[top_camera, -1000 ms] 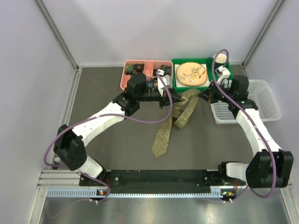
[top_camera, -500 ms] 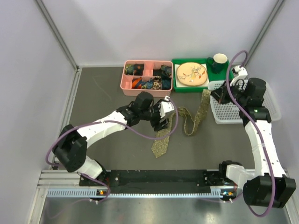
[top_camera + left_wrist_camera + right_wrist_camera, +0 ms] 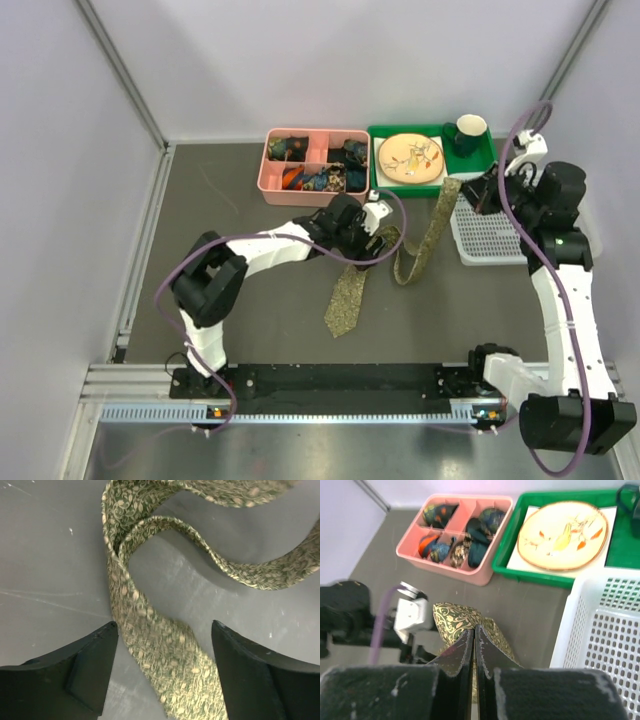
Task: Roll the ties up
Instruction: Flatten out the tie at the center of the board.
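Observation:
An olive-tan patterned tie (image 3: 349,292) lies on the dark table, its wide end nearest the arm bases. It runs up into a loop beside my left gripper (image 3: 377,228), then rises to the right. My right gripper (image 3: 470,192) is shut on the folded middle and holds it off the table beside the white basket. In the right wrist view the fingertips (image 3: 474,628) pinch the tie (image 3: 454,617). In the left wrist view my left gripper (image 3: 165,627) hangs open over the tie (image 3: 160,650), with the fabric lying between the black fingers (image 3: 92,665) and untouched by them.
A pink divided box (image 3: 268,175) with several rolled ties stands at the back. To its right, a green tray (image 3: 383,133) holds a plate (image 3: 411,158) and a dark mug (image 3: 469,131). The white mesh basket (image 3: 488,238) sits at the right, under the right arm.
My left gripper opened, came away from the pink box and now hovers over the tie's loop. My right gripper carried the folded middle rightwards, drawing the tie out longer.

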You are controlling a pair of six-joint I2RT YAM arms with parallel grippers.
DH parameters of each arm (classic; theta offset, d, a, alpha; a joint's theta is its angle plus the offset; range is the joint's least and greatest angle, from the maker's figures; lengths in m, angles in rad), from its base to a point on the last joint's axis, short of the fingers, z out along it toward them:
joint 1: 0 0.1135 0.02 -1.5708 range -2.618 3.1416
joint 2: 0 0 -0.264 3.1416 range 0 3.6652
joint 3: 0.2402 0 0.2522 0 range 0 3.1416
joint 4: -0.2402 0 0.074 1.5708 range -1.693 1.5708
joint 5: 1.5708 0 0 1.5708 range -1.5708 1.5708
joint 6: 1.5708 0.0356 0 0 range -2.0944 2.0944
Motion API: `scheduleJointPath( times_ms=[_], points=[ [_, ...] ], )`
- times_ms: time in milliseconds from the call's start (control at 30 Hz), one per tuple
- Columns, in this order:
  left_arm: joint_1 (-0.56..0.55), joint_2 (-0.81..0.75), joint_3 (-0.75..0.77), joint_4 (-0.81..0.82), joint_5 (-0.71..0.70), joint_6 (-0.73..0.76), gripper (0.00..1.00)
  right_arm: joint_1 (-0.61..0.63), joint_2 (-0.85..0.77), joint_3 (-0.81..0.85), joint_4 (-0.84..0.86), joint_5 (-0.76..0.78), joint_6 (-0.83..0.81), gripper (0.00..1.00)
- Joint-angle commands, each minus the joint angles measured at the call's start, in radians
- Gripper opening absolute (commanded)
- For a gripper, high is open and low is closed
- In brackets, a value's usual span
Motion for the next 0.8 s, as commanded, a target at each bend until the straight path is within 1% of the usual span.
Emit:
scheduleJointPath(
  times_ms=[0,33,100,133,167,200,233,267,300,333,400,433,467,500,533,567,600,633,667,700,733,767],
  points=[
    [-0.021,0.076,0.081,0.046,-0.083,-0.060,0.72,-0.010,-0.043,0.088,0.028,0.045,0.054,0.00],
    [-0.019,0.108,0.091,0.017,-0.118,-0.056,0.69,-0.010,-0.046,0.097,0.028,0.057,0.061,0.00],
    [-0.019,0.140,0.131,-0.029,-0.129,-0.022,0.64,-0.010,-0.048,0.109,0.028,0.065,0.076,0.00],
    [-0.021,0.171,0.145,-0.052,-0.136,-0.011,0.54,-0.008,-0.049,0.120,0.026,0.075,0.079,0.00],
    [-0.018,0.183,0.168,-0.103,-0.139,-0.004,0.47,-0.008,-0.049,0.123,0.023,0.084,0.082,0.00],
    [-0.010,0.191,0.177,-0.124,-0.138,0.012,0.39,-0.008,-0.049,0.129,0.022,0.098,0.082,0.00],
    [-0.004,0.194,0.182,-0.150,-0.129,0.016,0.21,-0.009,-0.049,0.143,0.019,0.126,0.081,0.00],
    [0.004,0.186,0.184,-0.189,-0.088,0.024,0.10,-0.010,-0.052,0.150,0.011,0.141,0.070,0.00],
    [0.013,0.171,0.173,-0.195,-0.048,0.036,0.04,-0.010,-0.055,0.157,0.011,0.160,0.068,0.00],
    [0.030,0.109,0.152,-0.189,0.022,0.047,0.00,-0.011,-0.057,0.172,0.009,0.190,0.062,0.00],
    [0.028,0.021,0.061,-0.155,0.206,0.105,0.00,-0.013,-0.058,0.184,0.023,0.235,0.059,0.00],
    [0.027,-0.078,0.023,-0.137,0.285,0.120,0.00,-0.016,-0.057,0.196,0.034,0.252,0.062,0.00],
    [0.022,-0.129,-0.049,-0.112,0.337,0.116,0.00,-0.016,-0.054,0.203,0.048,0.268,0.062,0.00],
    [-0.001,-0.178,-0.085,-0.044,0.420,0.110,0.00,-0.017,-0.045,0.209,0.075,0.285,0.062,0.00],
    [-0.021,-0.256,-0.120,0.001,0.445,0.104,0.00,-0.017,-0.034,0.227,0.092,0.311,0.067,0.00],
    [-0.047,-0.289,-0.170,0.035,0.449,0.099,0.00,-0.020,-0.023,0.241,0.106,0.313,0.079,0.00],
    [-0.117,-0.310,-0.187,0.102,0.407,0.099,0.00,-0.020,0.013,0.259,0.129,0.304,0.085,0.00],
    [-0.155,-0.329,-0.200,0.136,0.376,0.102,0.00,-0.020,0.034,0.305,0.138,0.296,0.106,0.00],
    [-0.191,-0.321,-0.201,0.161,0.353,0.093,0.00,-0.020,0.054,0.331,0.147,0.284,0.120,0.00],
    [-0.252,-0.308,-0.194,0.217,0.336,0.078,0.00,-0.020,0.078,0.357,0.153,0.272,0.133,0.00],
    [-0.278,-0.256,-0.177,0.289,0.300,0.053,0.00,-0.019,0.115,0.411,0.166,0.246,0.159,0.00],
    [-0.303,-0.227,-0.127,0.332,0.278,0.000,0.00,-0.020,0.135,0.434,0.170,0.232,0.171,0.00]
  ],
)
